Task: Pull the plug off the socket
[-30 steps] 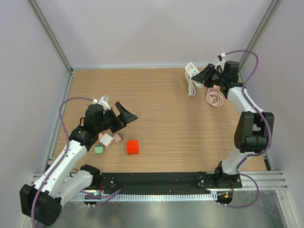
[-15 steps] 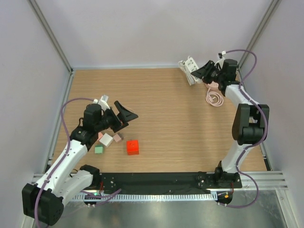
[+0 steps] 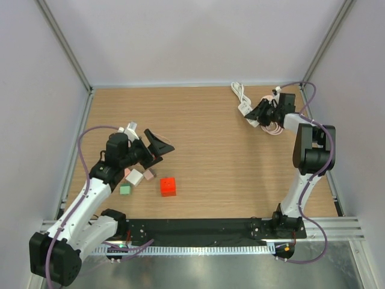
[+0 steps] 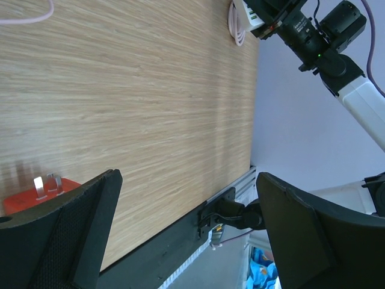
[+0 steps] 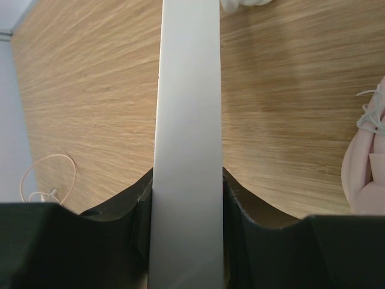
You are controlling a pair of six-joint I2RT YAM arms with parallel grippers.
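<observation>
The right arm (image 3: 313, 153) has folded in on itself since a second ago, its upper link now steeper. The right pincer (image 3: 257, 113) has carried the white socket block (image 3: 247, 109) away from the back edge of the tabletop (image 3: 216, 138). The block's white cord (image 3: 239, 91), which hung toward the near side before, now trails behind it toward the back edge. The left arm (image 3: 84, 195) has hardly shifted, and the left pincer (image 3: 161, 153) hangs released, its fingers spread wide, over the left half of the tabletop. Beside it lie a red cube (image 3: 168, 186), which shows metal prongs in the left wrist view, a pale block (image 3: 135, 177), a green block (image 3: 125, 189) and a small pink block (image 3: 149, 174), all well apart from the right arm. A coiled pink cable (image 3: 274, 127) lies on the tabletop just beside the right pincer, on its near side. The right pincer is clenched on the white socket block: in the right wrist view the block runs as a white bar straight up between the two dark fingers (image 5: 141, 208), pressed from both sides. Whether a plug sits in the block cannot be made out in any view.
</observation>
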